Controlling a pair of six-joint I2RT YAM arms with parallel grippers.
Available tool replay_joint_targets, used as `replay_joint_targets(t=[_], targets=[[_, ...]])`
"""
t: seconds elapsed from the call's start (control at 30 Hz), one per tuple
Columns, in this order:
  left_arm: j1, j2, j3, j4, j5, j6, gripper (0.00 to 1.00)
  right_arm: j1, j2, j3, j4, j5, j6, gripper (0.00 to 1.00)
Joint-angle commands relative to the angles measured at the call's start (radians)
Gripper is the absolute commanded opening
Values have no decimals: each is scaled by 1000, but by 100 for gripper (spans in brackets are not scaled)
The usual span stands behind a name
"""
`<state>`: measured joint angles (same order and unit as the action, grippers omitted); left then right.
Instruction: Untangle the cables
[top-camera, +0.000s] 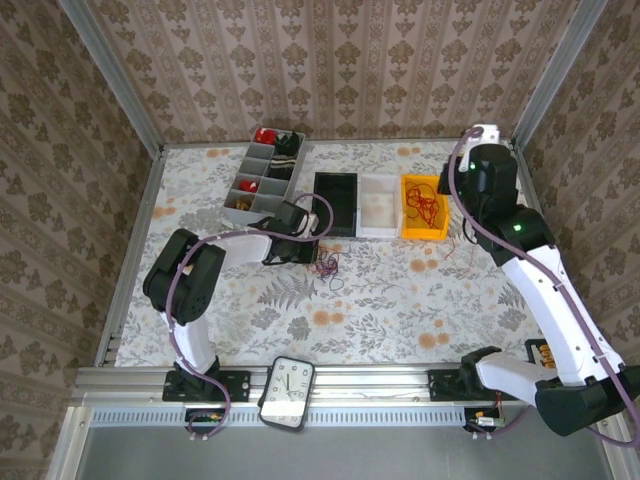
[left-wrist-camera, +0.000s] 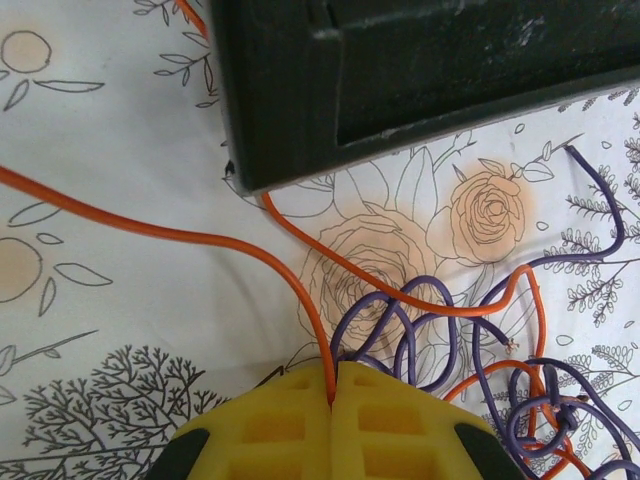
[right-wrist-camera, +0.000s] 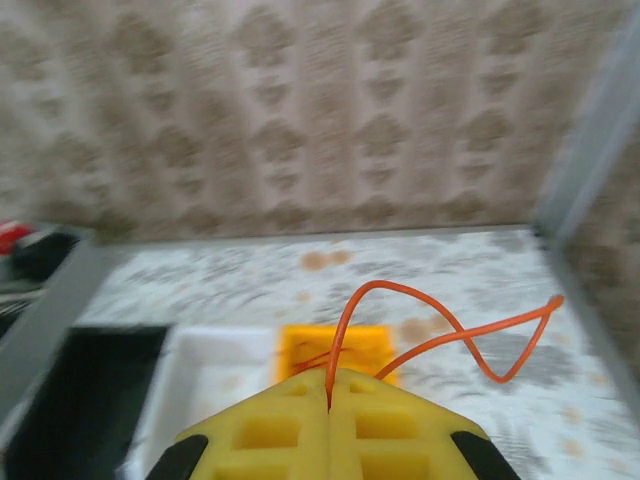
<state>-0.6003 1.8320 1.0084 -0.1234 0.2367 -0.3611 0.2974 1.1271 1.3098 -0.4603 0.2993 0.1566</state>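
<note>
A small tangle of orange and purple cables (top-camera: 326, 266) lies on the flowered table just in front of the black bin. My left gripper (left-wrist-camera: 333, 378) is low beside it and shut on an orange cable (left-wrist-camera: 200, 238) that runs off to the left. Purple cable loops (left-wrist-camera: 400, 320) lie just right of the fingertips, knotted with more orange further right. My right gripper (right-wrist-camera: 330, 378) is raised above the back right of the table and shut on another orange cable (right-wrist-camera: 440, 320), which curls in the air ahead of it. Red cables (top-camera: 428, 205) lie in the yellow bin.
Three bins stand in a row at the back: black (top-camera: 336, 232), white (top-camera: 378, 232) and yellow (top-camera: 423, 236). A grey divided tray (top-camera: 262, 170) with red items is at the back left. A white device with a dial (top-camera: 287, 392) rests on the front rail.
</note>
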Motion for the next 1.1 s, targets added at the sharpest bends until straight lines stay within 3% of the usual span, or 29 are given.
replay_joint_targets(t=[0.0,0.13,0.3,0.37,0.73,1.07], targets=[[-6,44,18,5,27,27,0,69,47,4,-50,-283,43,0],[-6,40,16,3,23,27,0,142,130,-3,-10,-443,85,0],[-6,20,-2,8,8,21,0,146,232,67,145,-729,188,0],[-6,13,-10,8,0,19,0,144,301,116,188,-767,226,0],[-6,-26,-51,21,-24,11,0,53,616,312,211,-469,214,0],[-6,-36,-62,19,-42,12,0,5,860,377,102,-382,197,3]])
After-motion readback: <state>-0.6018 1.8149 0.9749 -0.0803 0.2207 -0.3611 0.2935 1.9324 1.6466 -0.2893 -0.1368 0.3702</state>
